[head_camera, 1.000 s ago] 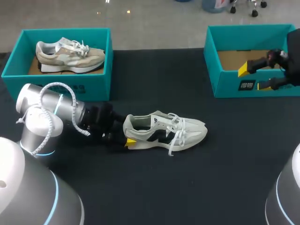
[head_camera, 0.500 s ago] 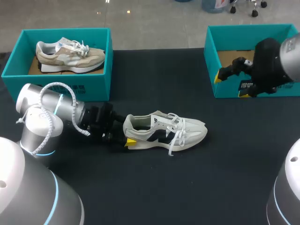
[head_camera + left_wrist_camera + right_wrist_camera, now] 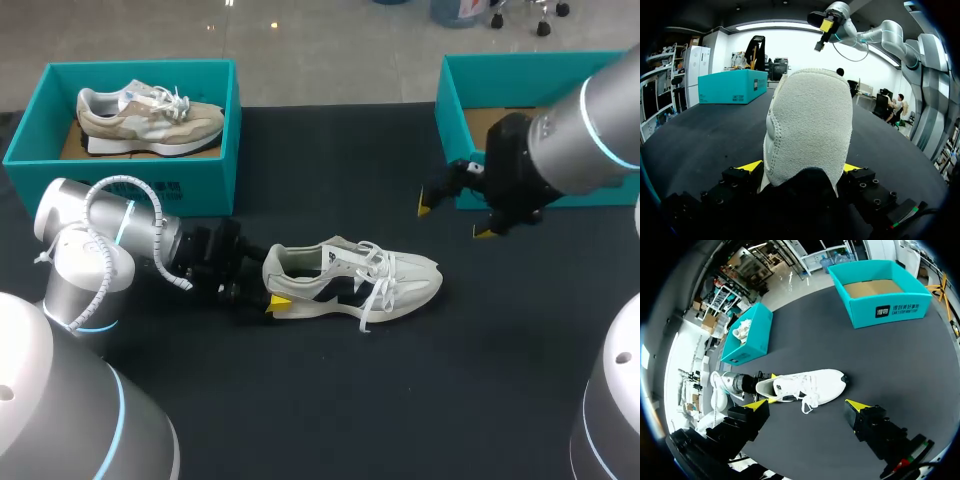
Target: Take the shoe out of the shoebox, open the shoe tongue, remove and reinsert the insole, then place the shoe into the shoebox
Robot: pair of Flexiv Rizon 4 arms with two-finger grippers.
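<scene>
where the black table point(image 3: 330, 400) reaches its far left corner, a teal shoebox point(image 3: 218, 130) holds a tan shoe point(image 3: 150, 118) resting on its sole. nearer, the left arm point(image 3: 90, 250) lies low over the table, and the left gripper point(image 3: 801, 167) is clamped on the heel of the white shoe point(image 3: 350, 280), one yellow tip against each side. this shoe stands on its sole in the middle of the table, outside both boxes, toe pointing right, laces loose. further right, the right gripper point(image 3: 455, 220) hangs above the table with its fingers spread wide and nothing between them, just in front of the right shoebox point(image 3: 452, 110), whose brown cardboard floor shows.
</scene>
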